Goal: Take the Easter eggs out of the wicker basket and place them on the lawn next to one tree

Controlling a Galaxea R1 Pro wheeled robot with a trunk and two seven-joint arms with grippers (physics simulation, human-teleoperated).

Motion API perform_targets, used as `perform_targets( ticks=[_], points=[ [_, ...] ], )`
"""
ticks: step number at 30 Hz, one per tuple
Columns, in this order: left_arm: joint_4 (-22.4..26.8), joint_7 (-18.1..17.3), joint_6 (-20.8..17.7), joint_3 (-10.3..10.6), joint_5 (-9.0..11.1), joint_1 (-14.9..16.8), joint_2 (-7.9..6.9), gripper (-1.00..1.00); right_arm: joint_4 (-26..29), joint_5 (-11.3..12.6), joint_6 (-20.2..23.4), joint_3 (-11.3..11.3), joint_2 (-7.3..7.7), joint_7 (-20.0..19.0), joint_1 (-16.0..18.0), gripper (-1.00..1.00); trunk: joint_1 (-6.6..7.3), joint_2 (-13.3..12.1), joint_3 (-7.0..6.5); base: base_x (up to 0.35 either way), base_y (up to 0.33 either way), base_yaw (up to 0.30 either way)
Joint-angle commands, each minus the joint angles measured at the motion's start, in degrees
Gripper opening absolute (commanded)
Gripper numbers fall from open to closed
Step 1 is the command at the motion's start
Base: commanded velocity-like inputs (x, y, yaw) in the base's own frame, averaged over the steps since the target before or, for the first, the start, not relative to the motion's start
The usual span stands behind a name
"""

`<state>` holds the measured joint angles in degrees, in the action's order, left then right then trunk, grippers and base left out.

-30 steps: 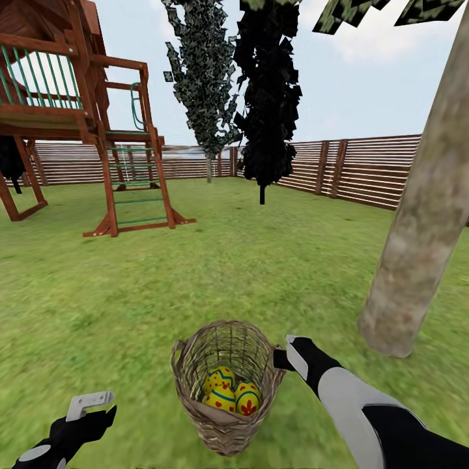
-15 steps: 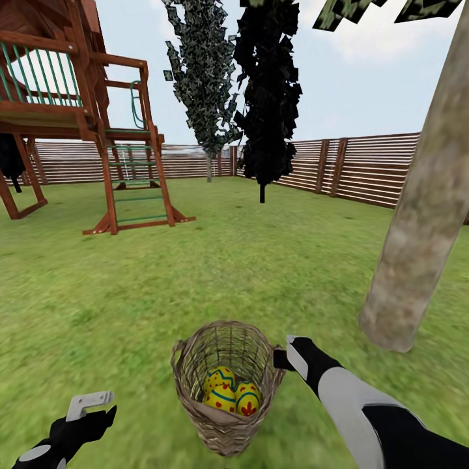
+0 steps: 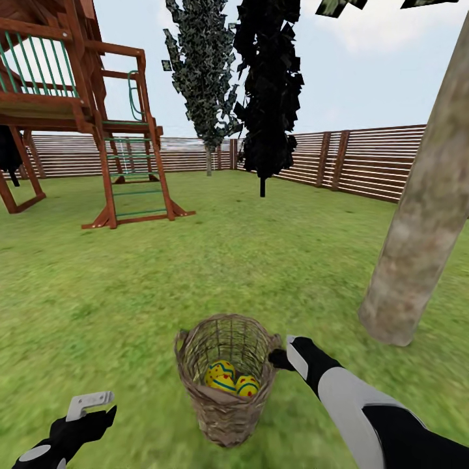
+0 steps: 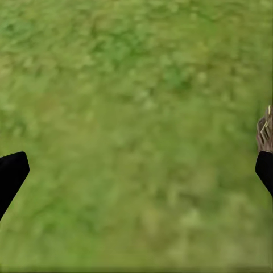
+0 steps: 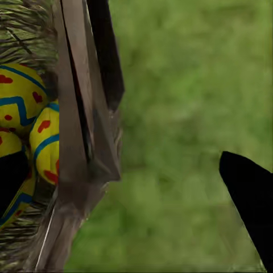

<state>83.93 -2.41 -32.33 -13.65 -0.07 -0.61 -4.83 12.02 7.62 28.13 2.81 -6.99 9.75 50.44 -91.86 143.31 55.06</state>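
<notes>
A fenced garden: lawn [image 3: 195, 273], slatted wooden fence [image 3: 371, 163], playset [image 3: 78, 111], trees [image 3: 267, 91].

The basket [image 3: 225, 378] stands on the lawn [image 3: 260, 260] at 6 o'clock, eggs [image 3: 229, 379] inside. The tree [image 3: 417, 241] rises at 3 o'clock, the playset [image 3: 78, 124] at 10 o'clock, the fence [image 3: 365, 159] behind.

- right arm [image 3: 365, 410] was mostly glossy black with a big light-grey shell panel on the forearm, plus a white strip near the wrist
- left gripper [image 3: 88, 404] was black, with a pale grey angular finger
- fingertips [image 4: 11, 173] looked plain black up close
</notes>
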Motion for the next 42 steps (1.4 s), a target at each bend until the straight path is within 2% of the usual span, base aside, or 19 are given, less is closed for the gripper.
perform_targets(
  ticks=[1,5,12,42],
  points=[
    [0.1,-0.2,-0.3,-0.1,0.0,0.0,0.00,1.00,0.1,0.6,0.2,0.3,-0.04,0.4,0.0,1.00,0.01,0.0,0.05,0.000,0.000,0.000],
    [0.1,-0.3,-0.3,-0.1,0.0,0.0,0.00,1.00,0.1,0.6,0.2,0.3,-0.04,0.4,0.0,1.00,0.01,0.0,0.05,0.000,0.000,0.000],
    [0.2,-0.3,-0.3,-0.1,0.0,0.0,0.07,1.00,0.1,0.6,0.2,0.3,-0.04,0.4,0.0,1.00,0.19,-0.1,-1.50,0.000,0.000,0.000],
    [0.1,-0.2,-0.3,-0.1,0.0,0.0,0.09,1.00,0.3,0.6,0.1,0.3,-0.06,0.4,0.0,1.00,6.78,-12.1,-6.89,0.000,0.000,0.000]
  ],
)
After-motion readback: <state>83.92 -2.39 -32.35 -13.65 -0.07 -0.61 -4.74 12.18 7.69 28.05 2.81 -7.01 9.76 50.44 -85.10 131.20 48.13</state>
